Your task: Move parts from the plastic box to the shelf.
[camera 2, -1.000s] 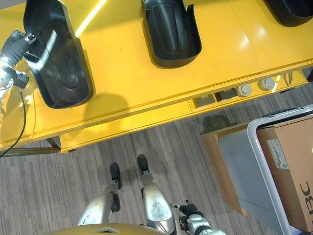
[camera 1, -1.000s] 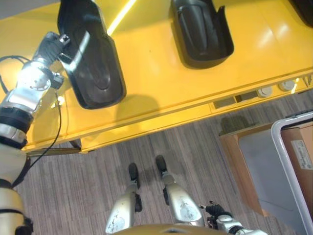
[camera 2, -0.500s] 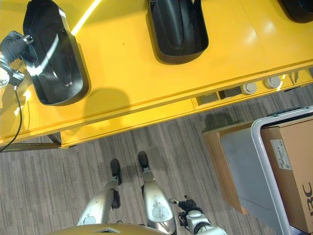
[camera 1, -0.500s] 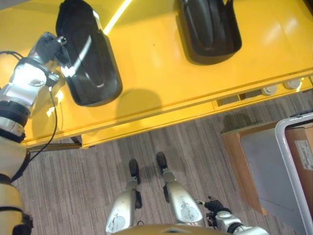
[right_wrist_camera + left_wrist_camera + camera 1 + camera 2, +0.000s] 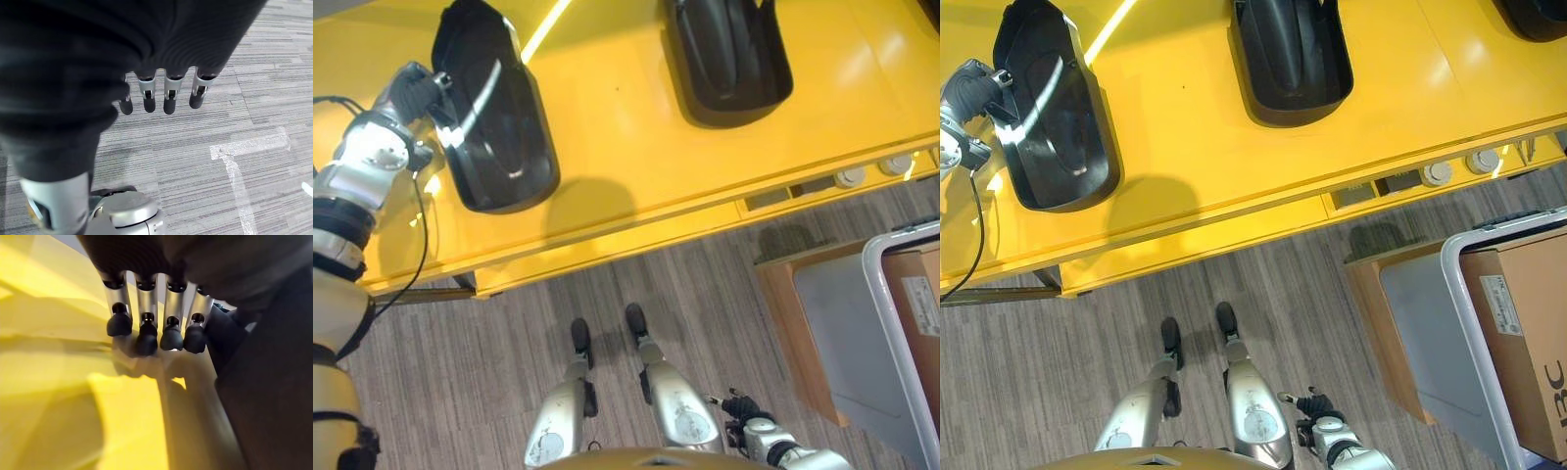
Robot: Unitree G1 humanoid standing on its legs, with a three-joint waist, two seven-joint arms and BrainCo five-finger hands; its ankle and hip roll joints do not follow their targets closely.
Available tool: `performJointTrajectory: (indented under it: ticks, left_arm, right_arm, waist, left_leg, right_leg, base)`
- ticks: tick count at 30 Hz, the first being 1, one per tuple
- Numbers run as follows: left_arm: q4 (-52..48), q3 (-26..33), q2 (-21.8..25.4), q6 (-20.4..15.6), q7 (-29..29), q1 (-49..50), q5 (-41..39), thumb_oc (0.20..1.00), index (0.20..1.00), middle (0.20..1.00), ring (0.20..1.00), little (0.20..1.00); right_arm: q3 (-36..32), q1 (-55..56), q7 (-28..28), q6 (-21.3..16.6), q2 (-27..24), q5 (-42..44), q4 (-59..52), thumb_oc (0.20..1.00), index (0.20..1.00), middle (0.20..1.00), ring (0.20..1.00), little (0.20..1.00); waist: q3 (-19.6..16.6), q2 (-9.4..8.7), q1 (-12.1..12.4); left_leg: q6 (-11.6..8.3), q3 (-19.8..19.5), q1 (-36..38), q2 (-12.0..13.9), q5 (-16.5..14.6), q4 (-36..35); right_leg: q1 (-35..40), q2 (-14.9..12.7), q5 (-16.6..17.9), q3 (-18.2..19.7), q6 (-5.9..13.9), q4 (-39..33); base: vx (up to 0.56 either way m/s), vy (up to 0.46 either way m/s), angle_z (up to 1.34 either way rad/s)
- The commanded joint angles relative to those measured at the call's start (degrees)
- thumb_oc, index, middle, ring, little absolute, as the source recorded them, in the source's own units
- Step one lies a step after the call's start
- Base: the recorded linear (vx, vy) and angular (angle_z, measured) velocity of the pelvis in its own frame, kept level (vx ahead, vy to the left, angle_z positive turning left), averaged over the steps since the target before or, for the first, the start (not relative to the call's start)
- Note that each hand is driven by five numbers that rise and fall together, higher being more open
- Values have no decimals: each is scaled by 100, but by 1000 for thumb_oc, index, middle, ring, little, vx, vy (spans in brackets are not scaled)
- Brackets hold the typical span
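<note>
A black part [image 5: 494, 127] is being set flat on the yellow shelf [image 5: 617, 147], held at its edge by the left robot hand [image 5: 416, 90], fingers [image 5: 146, 335] curled at the rim, presumably for a steady laydown. A second part [image 5: 729, 54] is lying well apart, leaving room. The right robot hand [image 5: 166, 98] is being kept low over the floor, fingers relaxed and holding nothing.

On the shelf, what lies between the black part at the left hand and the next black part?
Nothing: between the left part and the next part, the eye views show bare yellow shelf.
</note>
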Motion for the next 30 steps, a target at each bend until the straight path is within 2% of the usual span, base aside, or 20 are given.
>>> performJointTrajectory:
  ticks: [1, 2, 3, 14, 18, 22, 24, 26, 30]
  left_arm:
    - [425, -177, 4, -94, -79, -717, 157, 473, 473, 473, 473, 473]
    - [429, -188, 8, -100, -91, -719, 174, 642, 642, 642, 642, 642]
    - [398, -234, 20, -119, -100, -743, 237, 1000, 1000, 1000, 1000, 1000]
    - [315, -278, -17, -120, -82, -688, 504, 1000, 1000, 1000, 1000, 1000]
    - [265, -207, -32, -148, 144, -737, 695, 1000, 1000, 1000, 1000, 1000]
    - [143, 375, -112, -143, 762, -503, 673, 1000, 1000, 1000, 1000, 1000]
    - [-472, 1032, -16, -210, 1233, 98, 785, 1000, 1000, 1000, 1000, 1000]
    - [-751, 1339, 22, -210, 1430, 456, 884, 1000, 1000, 1000, 1000, 1000]
    - [-1060, 1437, 160, -176, 1450, 757, 1138, 1000, 1000, 1000, 1000, 1000]
  right_arm:
    - [101, 148, 87, 13, -97, 208, 208, 1000, 1000, 1000, 1000, 1000]
    - [108, 149, 91, 12, -99, 206, 208, 1000, 1000, 1000, 1000, 1000]
    - [115, 151, 95, 5, -101, 195, 205, 1000, 1000, 1000, 1000, 1000]
    - [140, 134, 140, -18, -80, 202, 214, 1000, 1000, 1000, 1000, 1000]
    - [107, 166, 116, -49, -71, 223, 218, 1000, 1000, 1000, 1000, 1000]
    - [42, 198, 62, -49, -18, 230, 256, 1000, 1000, 1000, 1000, 1000]
    - [-40, 263, 57, -50, 20, 229, 247, 1000, 1000, 1000, 1000, 1000]
    - [-67, 318, 67, -37, 29, 169, 261, 1000, 1000, 1000, 1000, 1000]
    - [-169, 438, 99, -1, -6, 108, 296, 1000, 1000, 1000, 1000, 1000]
  waist:
    - [-160, 24, -61]
    - [-160, 30, -65]
    - [-167, 35, -71]
    - [-214, 38, -71]
    - [-224, 24, -73]
    - [-283, -6, -24]
    - [-378, -22, 25]
    - [-470, -39, 62]
    - [-670, -51, 96]
  left_leg:
    - [-301, -550, -177, 305, 7, -47]
    - [-303, -545, -177, 305, 7, -47]
    - [-304, -543, -182, 304, 6, -47]
    - [-313, -493, -185, 319, -14, -47]
    - [-317, -501, -176, 339, -19, -47]
    - [-312, -515, -43, 348, -58, -47]
    - [-318, -509, 122, 359, -119, -47]
    - [-319, -506, 257, 370, -167, -47]
    - [-325, -500, 506, 384, -254, -47]
  right_leg:
    - [158, -333, -319, 258, 523, -31]
    - [154, -331, -318, 262, 524, -31]
    - [149, -333, -319, 266, 524, -31]
    - [128, -323, -333, 298, 521, -31]
    - [144, -316, -345, 298, 515, -31]
    - [279, -308, -410, 278, 501, -31]
    - [449, -308, -494, 235, 487, -31]
    - [584, -304, -552, 209, 473, -31]
    - [841, -308, -646, 140, 469, -31]
  base:
    - [-1, 4, -3]
    - [-1, 0, -4]
    - [-4, 4, -3]
    - [-2, -1, -2]
    - [-7, -5, -2]
    - [0, 0, 0]
    - [60, -20, 0]
    - [59, -13, -2]
    - [87, -3, 3]
